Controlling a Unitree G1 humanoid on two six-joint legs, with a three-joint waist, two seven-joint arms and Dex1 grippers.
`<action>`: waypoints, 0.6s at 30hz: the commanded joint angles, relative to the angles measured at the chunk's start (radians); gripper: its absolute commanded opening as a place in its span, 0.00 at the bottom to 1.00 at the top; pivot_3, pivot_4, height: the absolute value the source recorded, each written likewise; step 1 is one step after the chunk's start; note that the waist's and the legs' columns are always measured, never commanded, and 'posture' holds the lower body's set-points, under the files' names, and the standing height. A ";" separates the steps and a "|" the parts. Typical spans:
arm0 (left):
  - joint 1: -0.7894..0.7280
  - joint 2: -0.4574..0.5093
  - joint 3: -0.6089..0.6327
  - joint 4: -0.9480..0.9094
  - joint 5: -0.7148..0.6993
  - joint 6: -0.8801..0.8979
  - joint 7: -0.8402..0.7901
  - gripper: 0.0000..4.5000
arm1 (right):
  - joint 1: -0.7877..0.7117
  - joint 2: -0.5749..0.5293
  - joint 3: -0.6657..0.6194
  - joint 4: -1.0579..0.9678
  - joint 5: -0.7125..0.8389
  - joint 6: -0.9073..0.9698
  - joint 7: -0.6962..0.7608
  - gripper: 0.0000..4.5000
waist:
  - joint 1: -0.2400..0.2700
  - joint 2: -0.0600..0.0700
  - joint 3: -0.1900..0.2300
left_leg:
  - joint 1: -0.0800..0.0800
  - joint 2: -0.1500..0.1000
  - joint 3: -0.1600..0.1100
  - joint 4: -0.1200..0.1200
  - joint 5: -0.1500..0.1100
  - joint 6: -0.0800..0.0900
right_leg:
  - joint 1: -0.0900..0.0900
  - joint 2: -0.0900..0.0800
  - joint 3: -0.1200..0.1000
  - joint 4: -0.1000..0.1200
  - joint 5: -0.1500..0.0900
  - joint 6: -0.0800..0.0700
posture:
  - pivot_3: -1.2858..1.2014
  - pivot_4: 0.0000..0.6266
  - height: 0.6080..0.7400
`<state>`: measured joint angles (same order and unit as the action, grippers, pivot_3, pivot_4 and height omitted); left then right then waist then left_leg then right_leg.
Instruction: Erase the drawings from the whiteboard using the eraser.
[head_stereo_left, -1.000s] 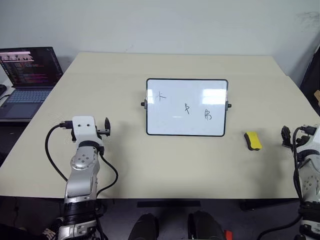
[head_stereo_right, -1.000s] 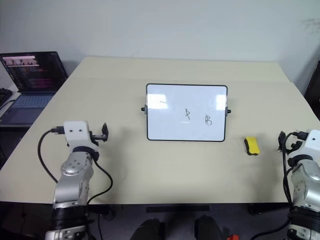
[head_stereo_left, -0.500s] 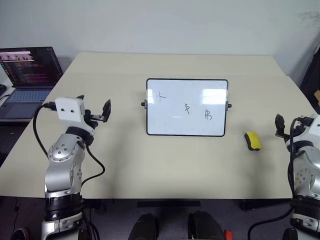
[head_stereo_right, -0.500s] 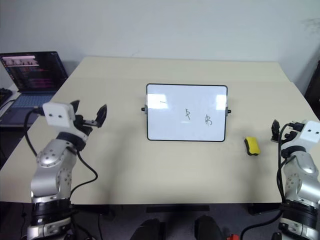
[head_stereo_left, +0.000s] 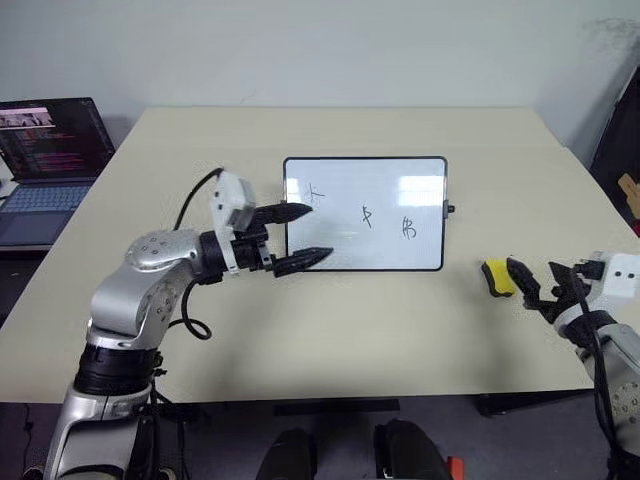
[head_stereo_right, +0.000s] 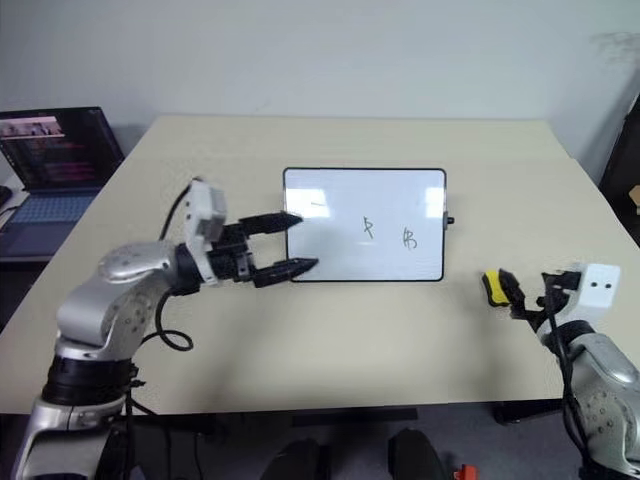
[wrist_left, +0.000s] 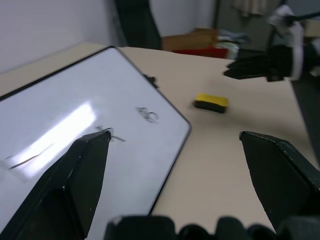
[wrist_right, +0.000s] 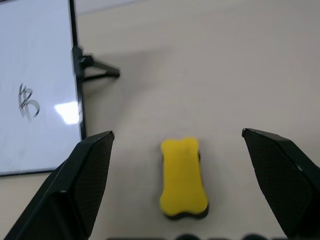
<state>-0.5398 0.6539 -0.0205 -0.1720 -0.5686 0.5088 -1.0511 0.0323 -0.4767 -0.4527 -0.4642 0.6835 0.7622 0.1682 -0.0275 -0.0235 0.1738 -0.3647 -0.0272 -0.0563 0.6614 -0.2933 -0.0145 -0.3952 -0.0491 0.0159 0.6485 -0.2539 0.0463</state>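
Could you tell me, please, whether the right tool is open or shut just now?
Open: the right tool has its fingers spread wide, with the eraser lying untouched on the table between them.

I count one whiteboard (head_stereo_left: 365, 213) on one table (head_stereo_left: 350, 320), with three drawings (head_stereo_left: 365, 216) on it, and the leftmost is just clear of my finger. One eraser (head_stereo_left: 497, 277) lies there. I have two grippers, left (head_stereo_left: 305, 236) and right (head_stereo_left: 540, 285), and one laptop (head_stereo_left: 45, 150) stands off to my left.

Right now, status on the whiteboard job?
Both end effectors open, left at whiteboard edge, right by eraser. Eraser on table, ungripped. Drawings intact. Path clear.
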 joint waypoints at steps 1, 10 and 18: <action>-0.055 0.009 -0.057 0.030 0.021 -0.045 -0.113 1.00 | -0.010 0.007 0.015 -0.062 0.017 0.061 -0.047 0.99 | -0.001 0.000 0.000 | 0.000 0.000 0.000 0.000 0.000 0.000 | 0.000 0.000 0.000 0.000 0.000 0.000 | 0.52 0.24 1.00; -0.164 -0.048 -0.170 0.132 0.111 -0.139 -0.240 1.00 | -0.115 0.022 0.123 0.066 -0.146 0.006 -0.100 0.99 | -0.001 0.000 0.000 | -0.001 0.000 0.000 0.000 0.000 0.000 | -0.001 0.000 0.000 0.000 0.000 0.000 | 0.52 0.24 1.00; -0.168 -0.049 -0.169 0.158 0.149 -0.160 -0.266 1.00 | -0.159 0.044 0.154 0.186 -0.226 -0.072 -0.061 0.99 | -0.001 0.000 0.000 | -0.002 0.000 0.001 0.000 -0.001 0.002 | -0.002 0.000 0.001 -0.001 0.000 0.001 | 0.52 0.24 1.00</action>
<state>-0.6918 0.6027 -0.1933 -0.0054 -0.4261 0.3640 -1.3058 -0.1082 -0.4331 -0.2962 -0.2665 0.4711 0.7226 0.0965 -0.0287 -0.0237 0.1740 -0.3667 -0.0273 -0.0557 0.6609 -0.2944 -0.0125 -0.3975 -0.0489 0.0166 0.6479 -0.2543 0.0469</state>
